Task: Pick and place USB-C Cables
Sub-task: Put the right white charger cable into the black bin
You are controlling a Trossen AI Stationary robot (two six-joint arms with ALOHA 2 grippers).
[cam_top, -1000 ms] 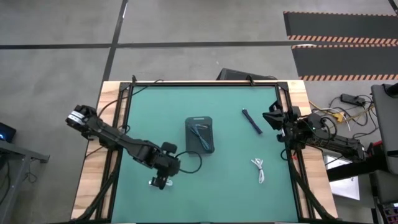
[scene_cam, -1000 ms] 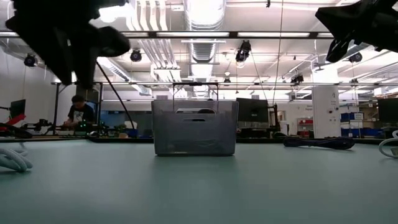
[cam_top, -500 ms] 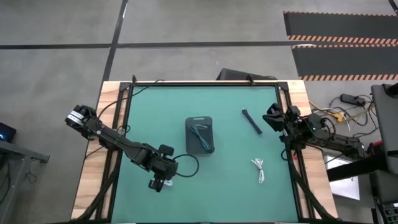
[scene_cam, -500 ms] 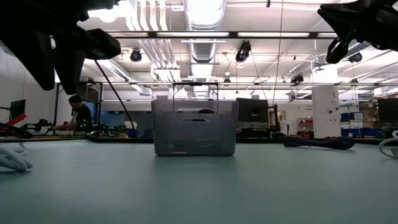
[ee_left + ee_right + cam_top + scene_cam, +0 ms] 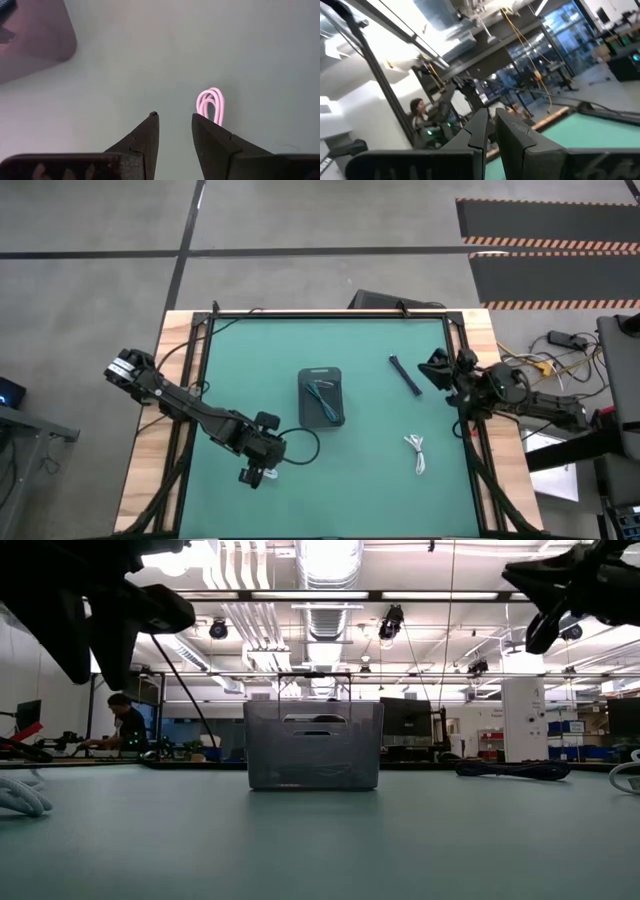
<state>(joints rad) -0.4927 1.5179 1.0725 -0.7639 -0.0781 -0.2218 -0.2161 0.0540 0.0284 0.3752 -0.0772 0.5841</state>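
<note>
Since one second earlier, the left gripper [image 5: 255, 477] had shifted slightly toward the table's near-left edge. Its fingers [image 5: 145, 137] stood partly open, holding nothing; a white cable [image 5: 212, 104] lay just beyond one fingertip. The tray [image 5: 321, 396] held a blue cable [image 5: 324, 393]. The right gripper [image 5: 432, 370] was closed, empty.

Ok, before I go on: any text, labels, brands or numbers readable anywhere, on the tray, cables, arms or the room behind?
No readable text in any view.
Tray: no marking visible.
White cable near the left gripper: no print.
Dark cable and other white cable: too small to show any.
Right gripper: bare dark fingers, no label.
Room behind the table: any signs or screens too blurred to read.
</note>
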